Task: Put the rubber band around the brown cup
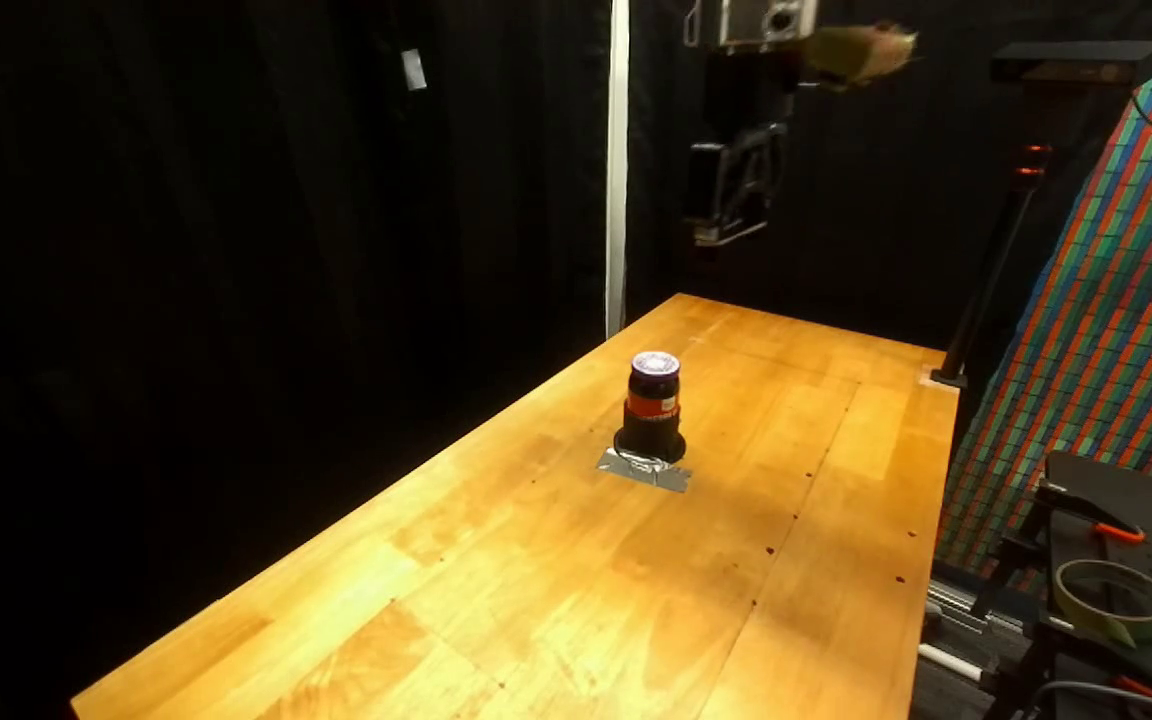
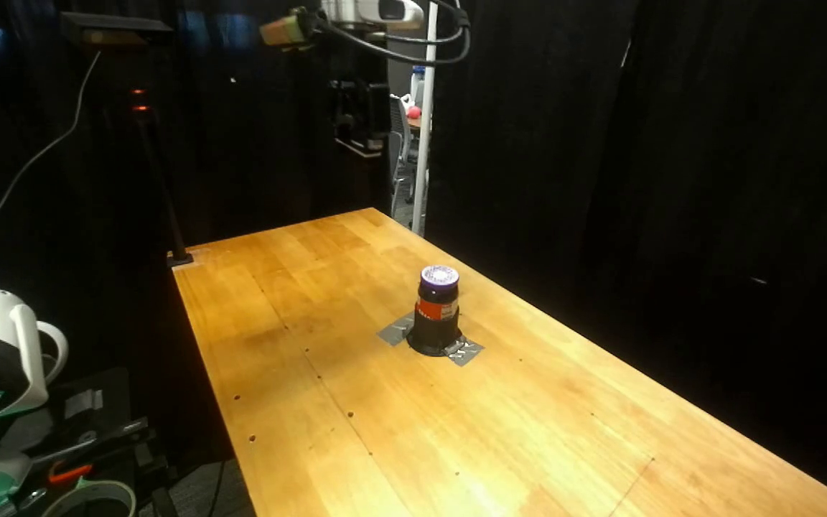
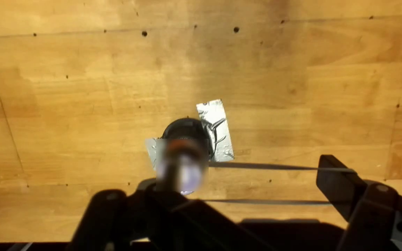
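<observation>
In both exterior views, black fabric curtains (image 1: 236,250) fill much of the background, and before them runs a long, honey-coloured wooden surface (image 1: 576,570). In an exterior view, a sheet striped in red, green and blue (image 1: 1116,290) hangs at 3 o'clock. In an exterior view, a pale section of the robot arm (image 1: 751,20) is cut off by the upper edge at 1 o'clock. Below the arm, high over the surface, hangs the black tool (image 3: 250,184); in the wrist view its two black fingers (image 3: 340,190) stand wide apart, at 7 and 4 o'clock. A dark brown cylindrical cup (image 1: 653,402) with an orange-red stripe and a whitish, purple-rimmed top stands upright in a round black base (image 1: 651,438) on the surface, well apart from the tool. The cup sits between 4 and 5 o'clock of centre in both exterior views, and toward 7 o'clock in the wrist view, where a blur covers much of it. Wrinkled strips of silver tape (image 3: 218,132) lie against the base, at 2 and 8 o'clock from it. A thin grey rubber band (image 3: 263,166) is stretched between the spread fingers in two near-parallel strands; it crosses the face of the finger at 4 o'clock, while the blur hides its upper strand near the finger at 7 o'clock.
</observation>
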Available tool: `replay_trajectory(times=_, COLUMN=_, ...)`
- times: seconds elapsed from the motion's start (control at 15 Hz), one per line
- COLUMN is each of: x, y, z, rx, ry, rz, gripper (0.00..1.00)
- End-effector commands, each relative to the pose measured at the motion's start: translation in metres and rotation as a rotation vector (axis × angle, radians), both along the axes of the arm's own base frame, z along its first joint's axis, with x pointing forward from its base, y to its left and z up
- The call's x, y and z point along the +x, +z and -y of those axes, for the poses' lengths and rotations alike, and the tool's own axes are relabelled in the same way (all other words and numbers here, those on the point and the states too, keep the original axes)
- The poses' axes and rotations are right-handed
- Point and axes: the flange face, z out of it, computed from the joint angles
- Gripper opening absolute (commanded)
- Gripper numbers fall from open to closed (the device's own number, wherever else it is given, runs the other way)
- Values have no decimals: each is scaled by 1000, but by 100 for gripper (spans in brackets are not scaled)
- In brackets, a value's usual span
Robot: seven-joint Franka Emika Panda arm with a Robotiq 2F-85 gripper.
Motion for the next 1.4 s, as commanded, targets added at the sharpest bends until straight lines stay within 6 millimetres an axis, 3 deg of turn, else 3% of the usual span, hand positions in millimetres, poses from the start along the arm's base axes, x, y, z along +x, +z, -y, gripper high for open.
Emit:
replay_trajectory(times=0.0, x=65, y=-25, z=11, rx=-7, ry=-21, rz=47, gripper=100)
replay_trajectory(times=0.2, x=95, y=-58, z=29, rx=-6, ry=-51, rz=60, gripper=100)
replay_trajectory(times=0.47, x=116, y=-97, z=47, rx=-14, ry=-84, rz=80, gripper=100)
replay_trajectory(times=0.93, x=130, y=-161, z=57, rx=-5, ry=-96, rz=100, gripper=100)
replay_trajectory(times=1.33, x=135, y=-193, z=66, rx=8, ry=-116, rz=117, gripper=100)
